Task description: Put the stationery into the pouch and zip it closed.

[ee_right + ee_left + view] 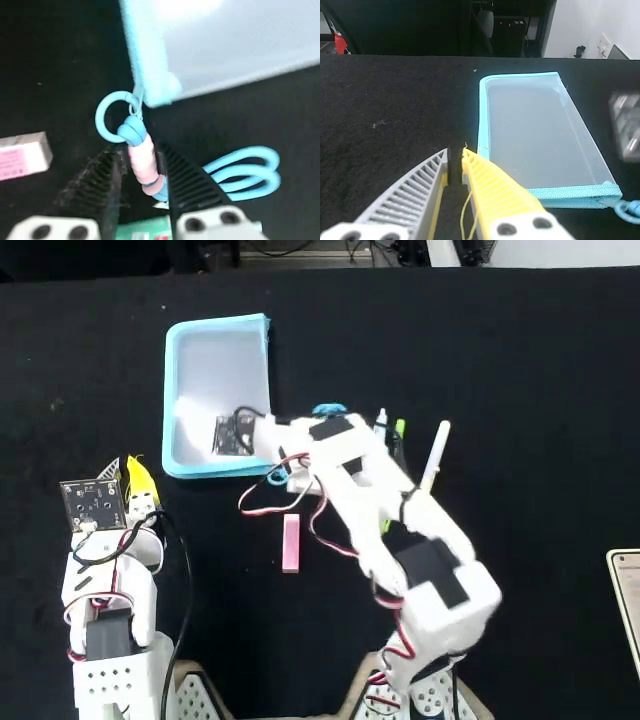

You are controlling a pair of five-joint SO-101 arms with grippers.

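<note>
So the pouch [215,360] lies flat on the counter [500,360]. Right hand [140,152] is clamped on its zip pull [141,162] at the corner. Left hand [455,156] sits closed and empty just beside the pouch. Eraser [291,543] and pens [398,435] lie outside it.

Zip corner of pouch [215,370]: taken by right gripper [140,150], clamped on zip pull [142,161].
Table [520,360] beyond pouch: bare cloth, passable.
Between arms: pink eraser [291,543], flat.
Beside right arm: pens [399,435], close.
</note>
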